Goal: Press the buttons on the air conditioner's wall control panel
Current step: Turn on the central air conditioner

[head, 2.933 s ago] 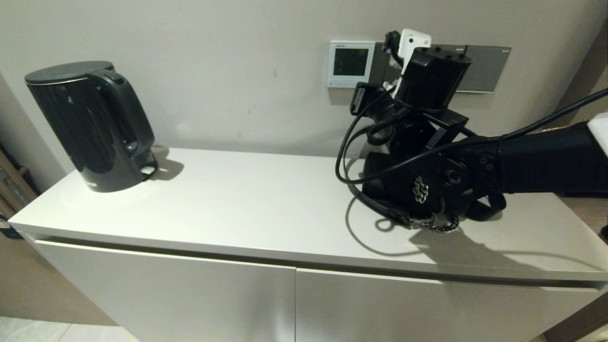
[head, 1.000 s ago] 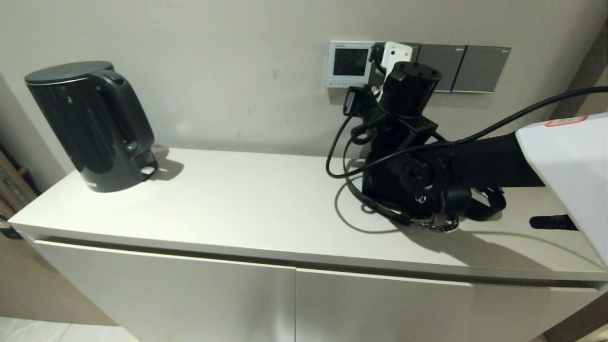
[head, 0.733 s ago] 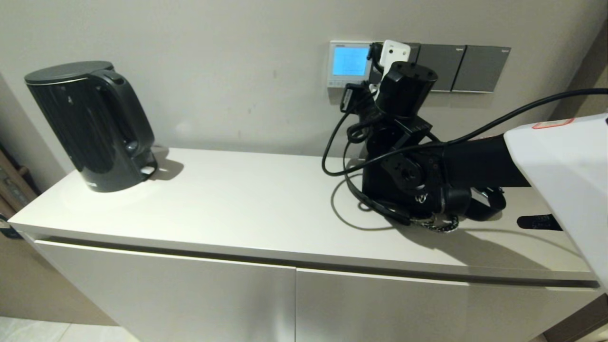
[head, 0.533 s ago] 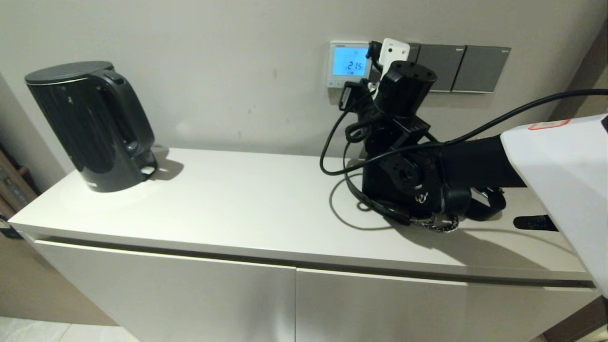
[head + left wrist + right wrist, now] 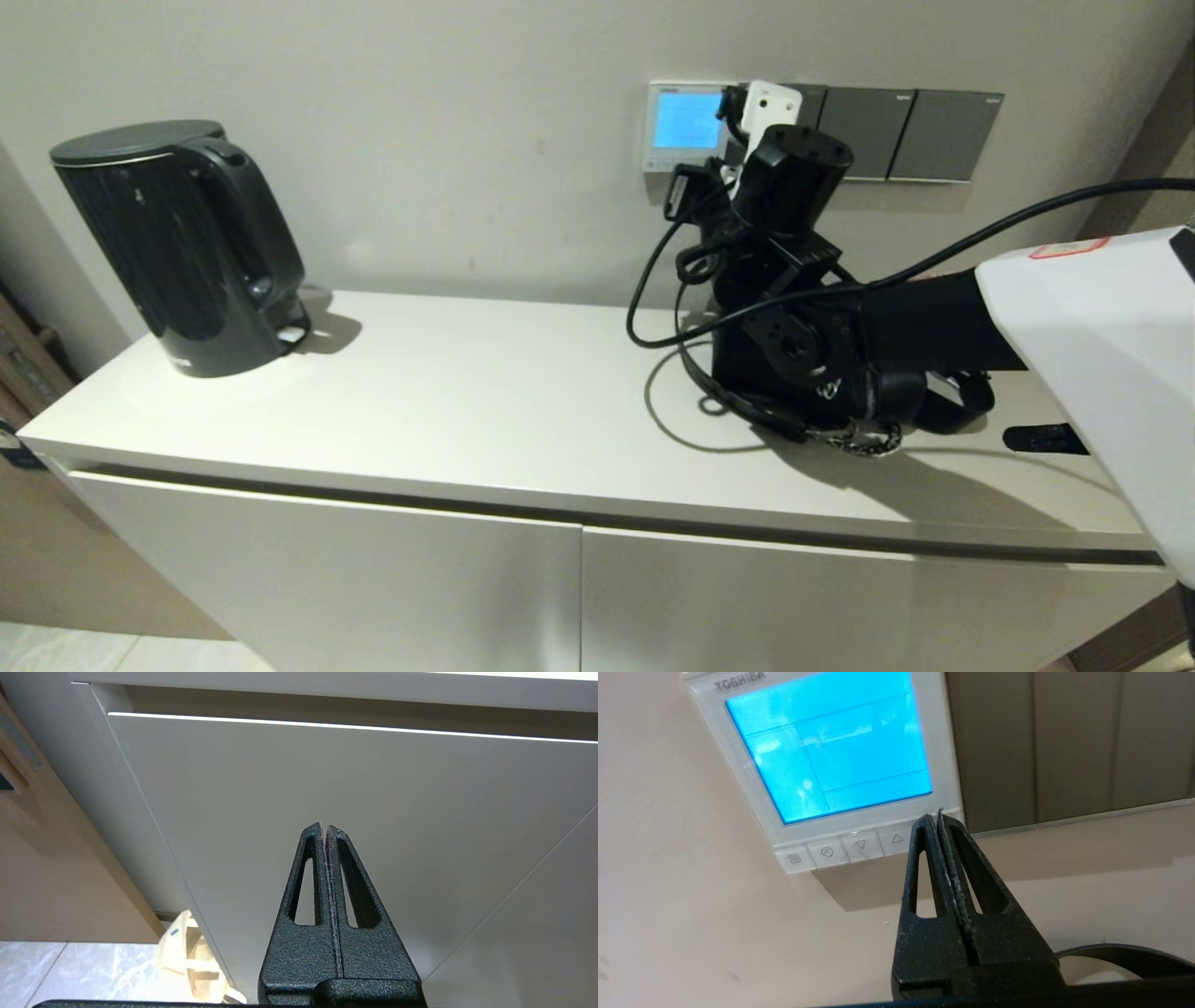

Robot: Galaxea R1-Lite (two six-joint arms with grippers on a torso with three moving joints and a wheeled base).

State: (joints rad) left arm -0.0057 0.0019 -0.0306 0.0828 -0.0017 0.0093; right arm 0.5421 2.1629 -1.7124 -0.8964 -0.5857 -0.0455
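In the head view, the nearest thing was the white cabinet (image 5: 523,439), which filled the lower half of the frame, its two door fronts at the bottom. The left gripper (image 5: 325,828) did not appear there; the left wrist view showed it low in front of a cabinet door (image 5: 327,779), with its two black fingers pressed together and nothing between them.

On the cabinet top, at the left of the frame, stood a black electric kettle (image 5: 177,243), well apart from the arm. The right arm (image 5: 934,322) came in from the right edge and rose at the centre right toward the wall. Under it lay a dark object with a small chain (image 5: 864,439), and a black cable (image 5: 653,308) looped beside it.

Farthest, on the wall in the upper middle, was the air conditioner's wall control panel (image 5: 686,126), with its screen (image 5: 829,746) glowing blue. Just to its right were dark grey switch plates (image 5: 910,135). In the right wrist view, the right gripper (image 5: 934,815) was closed and empty, and its tip was at the right end of the buttons (image 5: 843,848), at the panel's lower right corner. I could not tell whether it really touched a key.
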